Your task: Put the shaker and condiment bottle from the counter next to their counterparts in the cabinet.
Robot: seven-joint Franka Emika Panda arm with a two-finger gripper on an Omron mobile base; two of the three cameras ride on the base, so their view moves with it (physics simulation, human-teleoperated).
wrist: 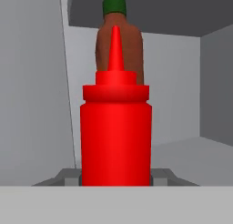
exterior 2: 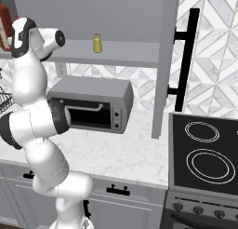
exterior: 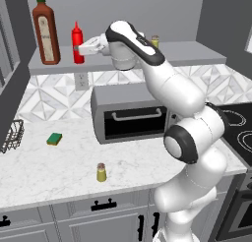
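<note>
The arm rises from the lower right of the left base view, bends at a dark elbow joint above the counter, then reaches up and to the left, with the wrist level and the hand pointing sideways along the cabinet shelf. The gripper is at shelf height, closed on the lower body of the red bottle. In the hand view the red bottle stands upright and centred, its body flanked on both sides by the grey finger tips, which press against it. Its nozzle points straight up.

The red bottle is on or just above the shelf; whether its base touches the surface cannot be told. Just beside it, to the left in the left base view, stands the tall brown bottle with a green cap, upright on the shelf. In the hand view the brown bottle is directly behind the red one.

A small shaker stands on the shelf to the right of the arm, well apart from the bottles; the right base view shows it upright near the shelf's front edge.

A second shaker stands upright on the counter, near its front edge, in front of the grey oven. A green sponge lies to the left, and a wire basket sits at the counter's left end.
</note>
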